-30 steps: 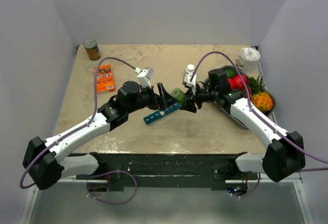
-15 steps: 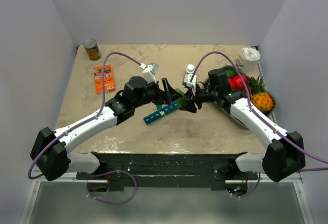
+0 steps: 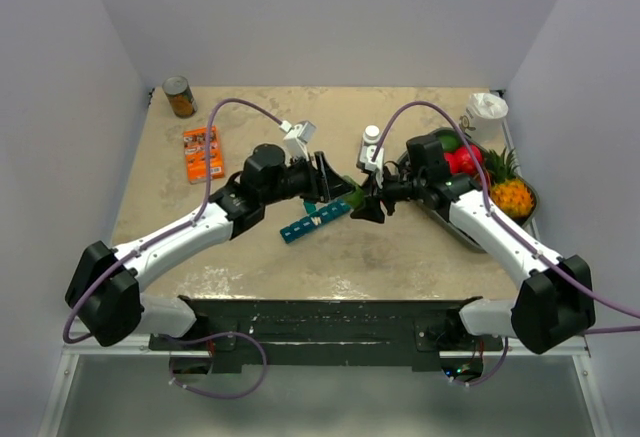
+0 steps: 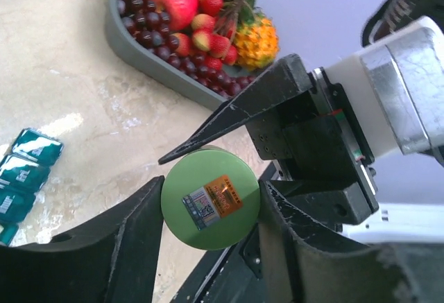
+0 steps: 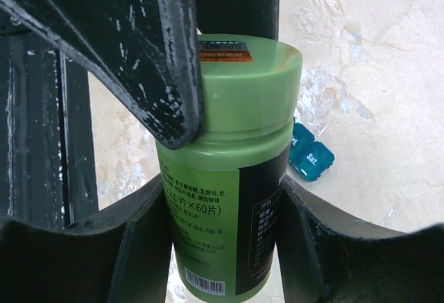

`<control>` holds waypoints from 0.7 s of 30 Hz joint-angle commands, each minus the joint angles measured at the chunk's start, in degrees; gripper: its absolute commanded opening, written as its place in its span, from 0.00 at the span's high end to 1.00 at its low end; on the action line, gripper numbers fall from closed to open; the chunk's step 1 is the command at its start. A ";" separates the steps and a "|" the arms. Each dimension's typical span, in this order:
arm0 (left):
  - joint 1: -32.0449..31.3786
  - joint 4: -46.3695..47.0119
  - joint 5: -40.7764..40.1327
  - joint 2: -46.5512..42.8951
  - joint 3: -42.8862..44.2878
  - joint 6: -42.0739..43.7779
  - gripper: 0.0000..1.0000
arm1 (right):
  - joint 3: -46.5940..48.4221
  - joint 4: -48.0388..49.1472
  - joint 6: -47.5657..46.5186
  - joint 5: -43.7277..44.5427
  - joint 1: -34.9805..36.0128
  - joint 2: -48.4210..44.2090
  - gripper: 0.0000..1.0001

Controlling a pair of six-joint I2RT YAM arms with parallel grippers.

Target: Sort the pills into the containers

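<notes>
Beige worktop [image 3: 250,247], grey walls. Right gripper [image 3: 372,200] jaws clamped green bottle [image 5: 222,178] body; left gripper [image 3: 325,182] jaws hugged its cap [image 4: 210,206], still on. Teal pill organiser [image 3: 315,221] lay on worktop beneath. We saw no pills out; sorting unstarted, we judged.

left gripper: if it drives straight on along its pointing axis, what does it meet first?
The cap of the green bottle: it sits between the left gripper jaws, dead ahead. The right gripper holds that bottle by the body just beyond. Depth past the cap is unclear.
</notes>
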 commanded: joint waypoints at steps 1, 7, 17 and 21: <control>3.06 10.92 14.88 -1.56 -4.30 3.34 0.93 | 2.68 -0.30 -2.12 -9.92 0.25 0.69 1.00; 8.87 21.78 48.10 -0.60 -8.90 17.28 1.00 | 3.82 -4.00 -3.62 -26.46 0.16 4.72 1.00; 8.95 8.29 39.63 -2.87 -4.39 32.65 0.45 | 0.31 6.90 7.19 -30.61 0.25 6.14 1.00; 8.95 18.40 32.42 -11.02 -10.18 26.84 0.08 | 1.01 4.45 4.65 -28.77 0.34 6.23 1.00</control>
